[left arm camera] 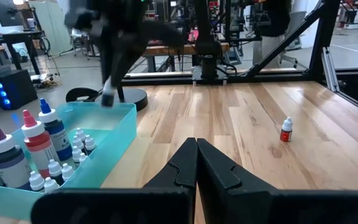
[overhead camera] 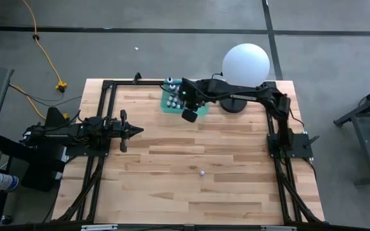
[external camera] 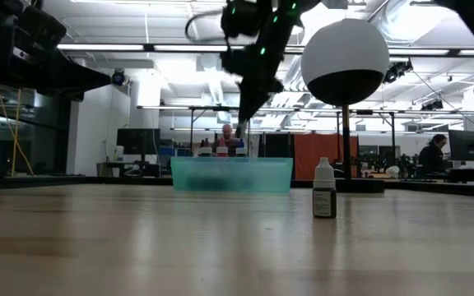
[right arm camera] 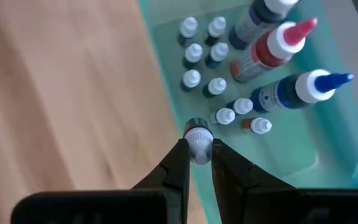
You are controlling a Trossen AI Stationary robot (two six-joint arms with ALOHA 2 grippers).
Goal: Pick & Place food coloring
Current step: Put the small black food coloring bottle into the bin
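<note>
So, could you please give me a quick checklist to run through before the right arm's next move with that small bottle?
1. Right gripper shut on a small bottle at its white cap: ok.
2. Bottle lifted above the teal tray: ok.
3. Other bottles in the tray upright: ok.
4. Bottle on the table standing upright, apart from the tray: ok.
5. Left gripper shut and parked away from the tray: ok.
6. White globe lamp close beside the right arm: cannot tell the clearance.
</note>
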